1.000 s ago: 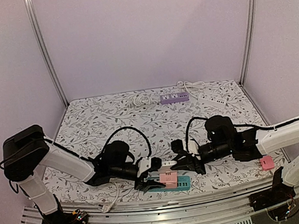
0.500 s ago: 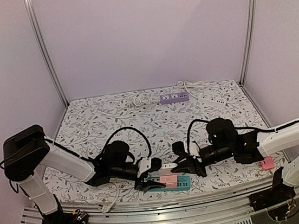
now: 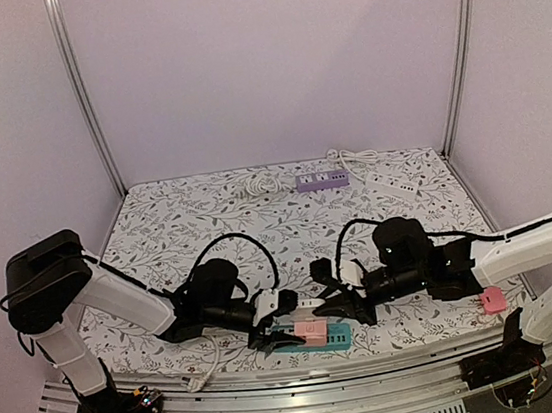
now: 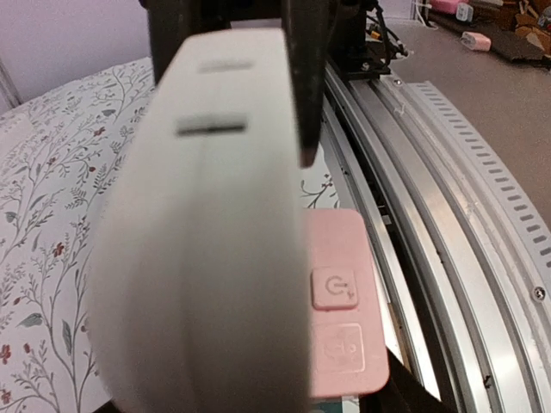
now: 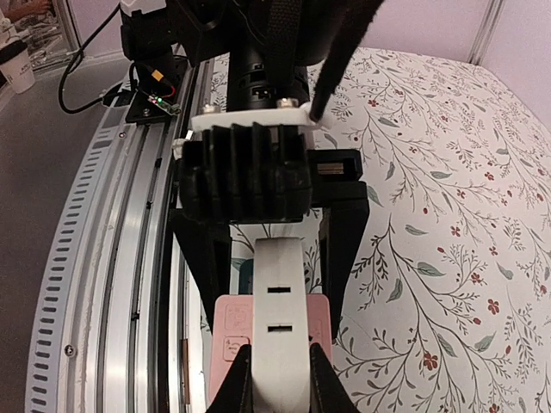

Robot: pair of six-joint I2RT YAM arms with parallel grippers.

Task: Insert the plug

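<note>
Right gripper: closed on the white plug, pinching its rear end between both fingers. The plug is a flat white bar with two narrow slots in its upper face. It lies directly above the pink socket block, running lengthwise over it. These views do not show whether plug and block touch, or whether any prong is seated.

Left gripper: partly spread, with its fingers set down on either side of the pink socket block and clamping it. The block has two square buttons on top, one marked with a power symbol. It sits on a teal base that extends from the block toward the right gripper.

Block and base rest on the floral-patterned bench. A purple power strip lies well behind the block, with a coiled white cable beside it. A small pink part lies well to the block's right, beside the right arm.
</note>
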